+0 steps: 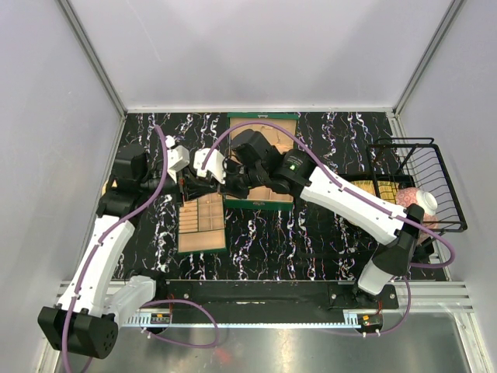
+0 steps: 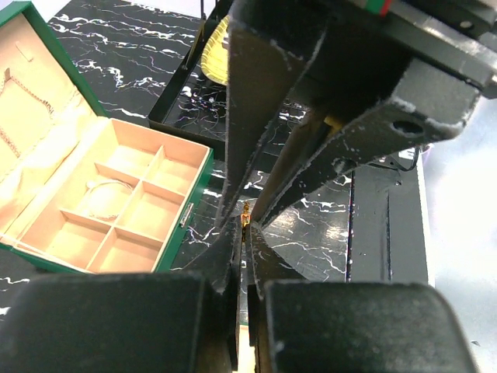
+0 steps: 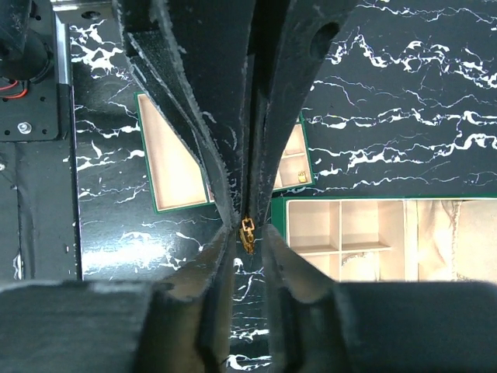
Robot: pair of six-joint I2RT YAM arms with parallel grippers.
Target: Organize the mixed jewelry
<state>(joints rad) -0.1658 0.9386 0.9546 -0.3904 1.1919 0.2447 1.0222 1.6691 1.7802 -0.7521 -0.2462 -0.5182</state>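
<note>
My left arm (image 1: 105,249) and right arm (image 1: 349,198) are white with black joints (image 1: 128,167) (image 1: 78,330); purple cables (image 1: 164,159) loop up from my black bases. My left gripper (image 2: 242,233) and right gripper (image 3: 248,231) have black fingers (image 3: 194,101) flecked white.

The left arm (image 1: 99,249) rises from its base and bends inward at the elbow, while the right arm (image 1: 349,203) stretches long across to meet it. Tip to tip, the left gripper (image 2: 241,235) pinches a small gold piece (image 3: 248,231), its fingers almost touching. The right gripper (image 3: 250,247) flanks the same piece, its grip unclear.
</note>
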